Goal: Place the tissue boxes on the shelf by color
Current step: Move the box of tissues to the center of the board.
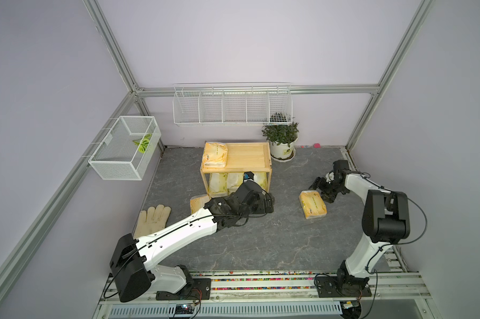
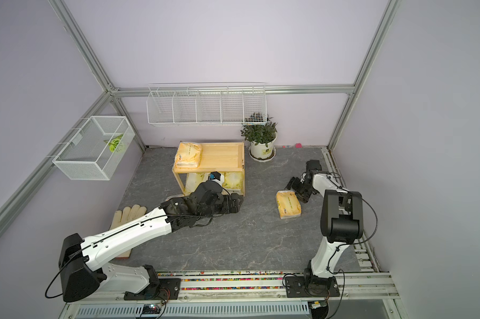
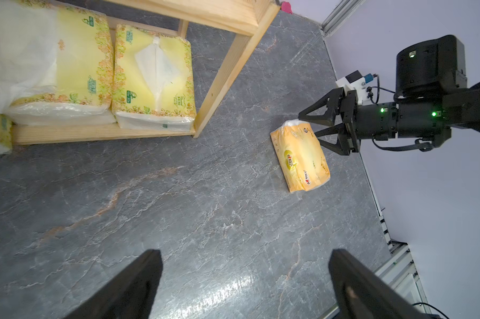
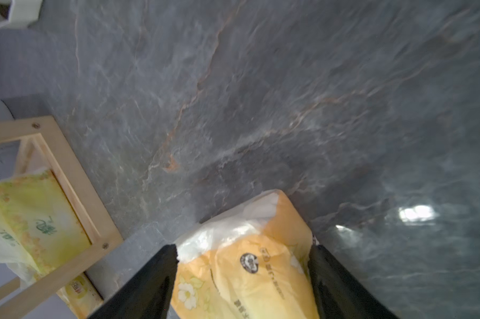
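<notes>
**Right arm holding an orange pack**

The orange pack [image 1: 313, 205] is held low at the worktop [image 1: 261, 243], well to the right of the shelf [image 1: 234, 170]. The right gripper [image 4: 243, 250] straddles its far, crimped end. Its fingers [image 4: 150, 281] stand wide, one on each long side and close against the wrapper. The pack is squeezed between them and moves with the gripper.

The step in hand looks like the moving of this pack. The next move calls for keeping a firm hold on the soft wrapper and lifting clear. From there the pack has to travel left and go down onto the top tray [image 1: 250, 156]. There a stored orange pack [image 1: 215, 154] fills the left end and the rest is bare wood.

On the lower tier the lemon packs [image 3: 153, 77] sit side by side, so that colour seems finished.

A half-hidden orange pack [image 1: 198, 203] lies on the worktop under the left arm, beside the glove [image 1: 153, 221]. The left gripper [image 3: 244, 252] is raised in front of the shelf, fingers apart and empty. That could crowd the path to the tray.
</notes>
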Tool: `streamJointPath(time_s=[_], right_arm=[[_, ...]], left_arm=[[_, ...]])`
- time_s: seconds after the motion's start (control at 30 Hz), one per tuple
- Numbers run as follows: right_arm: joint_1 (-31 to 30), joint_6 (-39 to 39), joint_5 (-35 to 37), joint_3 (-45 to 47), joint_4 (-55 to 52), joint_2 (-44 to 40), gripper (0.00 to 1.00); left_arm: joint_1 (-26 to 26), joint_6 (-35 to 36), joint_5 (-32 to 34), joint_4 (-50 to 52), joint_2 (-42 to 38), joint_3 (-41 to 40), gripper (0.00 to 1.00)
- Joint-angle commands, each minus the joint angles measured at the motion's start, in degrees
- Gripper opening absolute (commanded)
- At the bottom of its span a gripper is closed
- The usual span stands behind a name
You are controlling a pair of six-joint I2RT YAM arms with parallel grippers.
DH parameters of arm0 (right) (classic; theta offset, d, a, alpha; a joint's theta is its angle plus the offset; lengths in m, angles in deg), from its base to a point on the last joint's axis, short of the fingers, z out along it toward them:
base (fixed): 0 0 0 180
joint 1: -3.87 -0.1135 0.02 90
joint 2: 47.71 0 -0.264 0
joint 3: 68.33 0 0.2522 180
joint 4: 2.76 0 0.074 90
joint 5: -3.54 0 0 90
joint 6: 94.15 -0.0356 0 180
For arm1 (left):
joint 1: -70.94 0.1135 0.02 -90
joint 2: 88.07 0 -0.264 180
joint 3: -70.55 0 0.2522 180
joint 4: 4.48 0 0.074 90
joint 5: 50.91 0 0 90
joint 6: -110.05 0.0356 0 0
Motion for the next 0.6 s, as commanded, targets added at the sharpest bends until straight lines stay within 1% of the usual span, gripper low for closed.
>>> streamJointPath(time_s=[0.0, 0.23, 0.43, 0.57], right_arm=[[-3.28, 0.90, 1.90, 2.71, 0.40, -3.82, 0.79], [-10.32, -1.38, 3.37, 8.77, 2.53, -8.69, 0.79], [-16.84, -8.13, 1.27, 15.28, 6.98, -14.21, 0.79], [-22.30, -13.34, -0.18, 17.57, 10.48, -17.29, 0.79]], left_arm=[[-0.25, 1.13, 0.01, -0.84, -1.52, -0.90, 1.00], [-0.20, -2.02, 0.83, -1.43, -3.38, -6.06, 1.00], [-0.20, -5.35, -0.63, -3.68, -5.37, -11.96, 1.00], [-0.20, -6.40, -1.74, -5.89, -6.98, -15.56, 1.00]])
